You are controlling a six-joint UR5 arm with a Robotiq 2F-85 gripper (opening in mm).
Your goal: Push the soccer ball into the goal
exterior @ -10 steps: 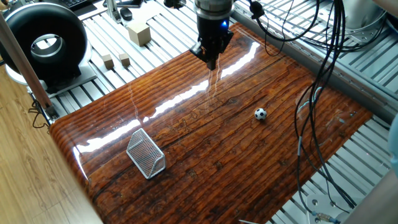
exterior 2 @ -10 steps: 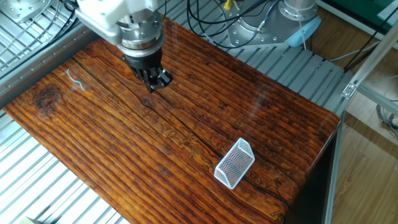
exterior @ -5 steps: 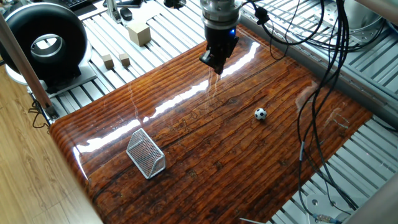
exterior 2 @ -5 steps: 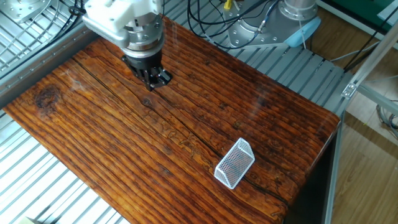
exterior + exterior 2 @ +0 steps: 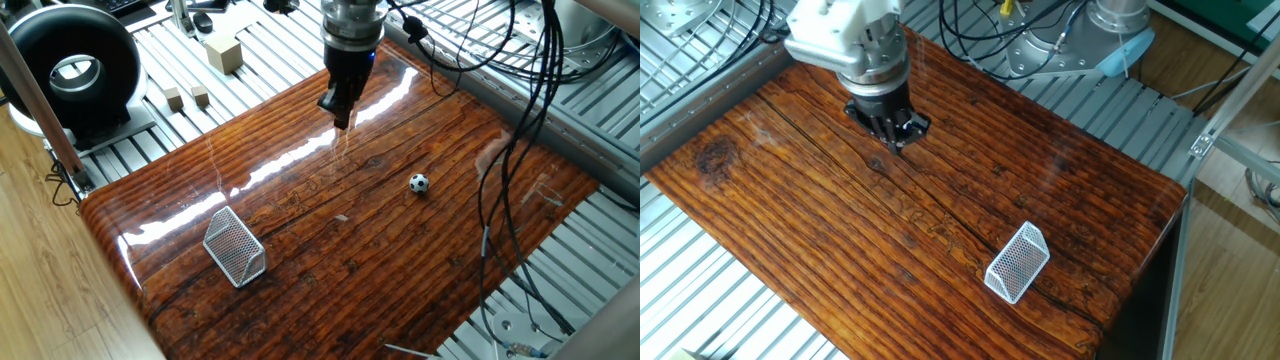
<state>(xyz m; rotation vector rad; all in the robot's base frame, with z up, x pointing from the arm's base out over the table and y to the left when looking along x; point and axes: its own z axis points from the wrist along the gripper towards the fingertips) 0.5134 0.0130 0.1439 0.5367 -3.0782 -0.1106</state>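
Observation:
The soccer ball (image 5: 419,183), tiny and white with black patches, lies on the wooden board toward its right side. The goal (image 5: 236,246), a small silver wire-mesh wedge, stands near the board's front left edge, well apart from the ball. It also shows in the other fixed view (image 5: 1018,263), where the ball is hidden. My gripper (image 5: 338,112) hangs well above the board's far part, up and left of the ball, fingers together and empty. It also shows in the other fixed view (image 5: 900,139).
A big black ring-shaped device (image 5: 75,70) and wooden cubes (image 5: 224,52) sit off the board at the back left. Black cables (image 5: 520,150) hang over the board's right side. Ribbed metal table (image 5: 700,290) surrounds the board.
The gripper has shifted slightly across the far part of the board and its wrist has turned. The ball and goal have not moved.

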